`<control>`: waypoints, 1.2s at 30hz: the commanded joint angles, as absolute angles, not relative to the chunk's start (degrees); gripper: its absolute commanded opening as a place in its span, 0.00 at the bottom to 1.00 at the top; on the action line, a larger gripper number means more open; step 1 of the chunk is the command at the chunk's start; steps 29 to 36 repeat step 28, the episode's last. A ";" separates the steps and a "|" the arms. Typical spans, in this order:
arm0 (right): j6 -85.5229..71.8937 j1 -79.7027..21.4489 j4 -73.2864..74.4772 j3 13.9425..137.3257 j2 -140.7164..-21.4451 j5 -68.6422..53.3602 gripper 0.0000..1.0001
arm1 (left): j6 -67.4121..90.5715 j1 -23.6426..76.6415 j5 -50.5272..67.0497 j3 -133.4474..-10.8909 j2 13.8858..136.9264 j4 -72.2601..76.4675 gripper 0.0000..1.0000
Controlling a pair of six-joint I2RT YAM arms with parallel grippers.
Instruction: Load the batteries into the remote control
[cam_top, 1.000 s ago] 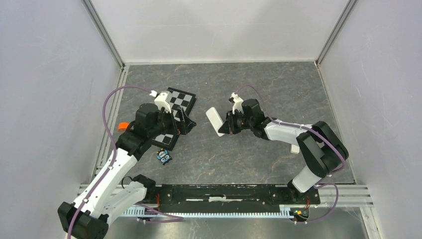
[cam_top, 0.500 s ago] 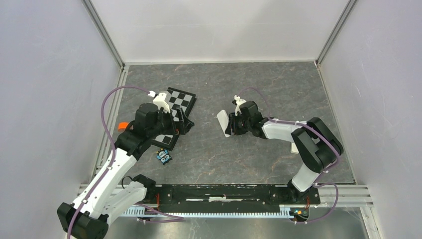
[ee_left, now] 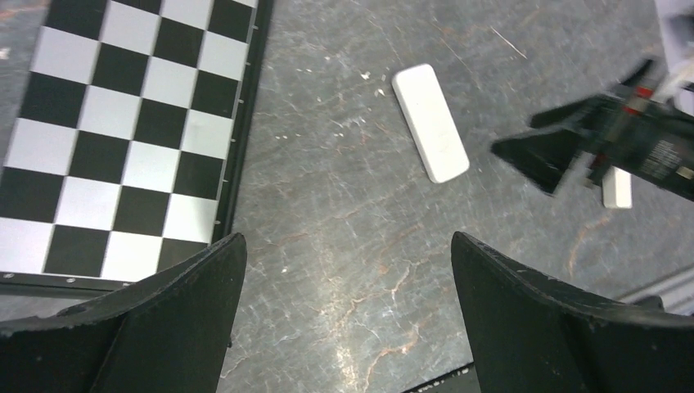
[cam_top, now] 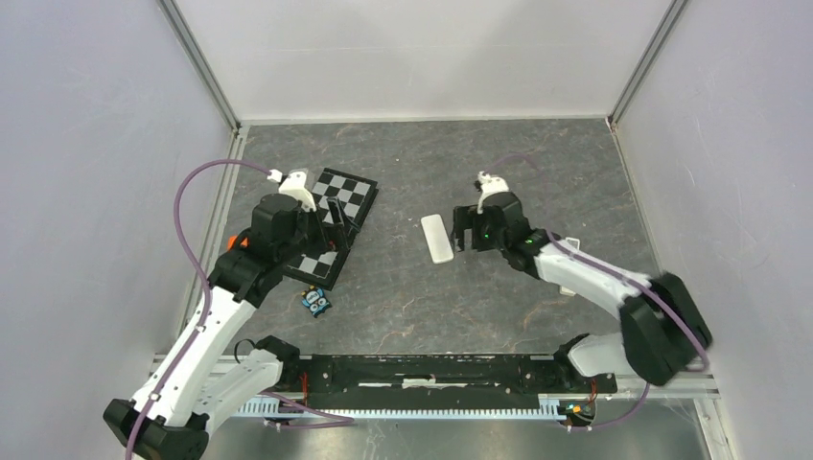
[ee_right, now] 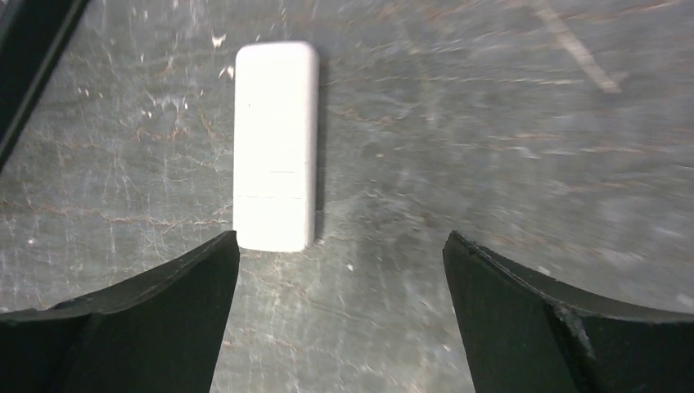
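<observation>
The remote control (cam_top: 436, 238) lies flat on the dark table with its plain white back up, and it also shows in the left wrist view (ee_left: 430, 123) and the right wrist view (ee_right: 276, 146). My right gripper (cam_top: 462, 232) hovers just right of it, open, with nothing between its fingers (ee_right: 340, 237). My left gripper (cam_top: 337, 217) hangs over the right edge of the chessboard, open and empty (ee_left: 345, 241). The batteries are out of view.
A black-and-white chessboard (cam_top: 347, 192) lies at the left under the left arm. A small blue toy-like object (cam_top: 316, 301) sits near its front corner. A small white piece (ee_left: 616, 187) lies under the right forearm. White walls enclose the table.
My right gripper has opened and let go of the remote, which now lies flat on the table. The right arm has drawn back to the right. The left arm has shifted slightly.
</observation>
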State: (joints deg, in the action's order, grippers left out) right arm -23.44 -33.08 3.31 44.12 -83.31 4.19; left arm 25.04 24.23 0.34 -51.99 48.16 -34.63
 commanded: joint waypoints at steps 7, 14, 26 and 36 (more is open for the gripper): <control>-26.38 -32.78 20.92 39.73 -48.27 45.62 0.98 | 24.49 24.32 -9.39 -55.81 40.22 -39.29 1.00; -23.50 -32.78 27.54 44.37 -32.54 58.15 0.98 | 18.92 24.26 -4.08 -62.37 36.69 -42.46 1.00; -18.17 -32.78 28.30 51.32 -26.49 62.13 0.98 | 12.18 24.26 -4.96 -72.30 34.62 -48.69 1.00; -17.92 -32.78 27.55 50.70 -26.31 61.78 0.98 | 12.84 24.29 -6.72 -72.67 34.74 -49.66 1.00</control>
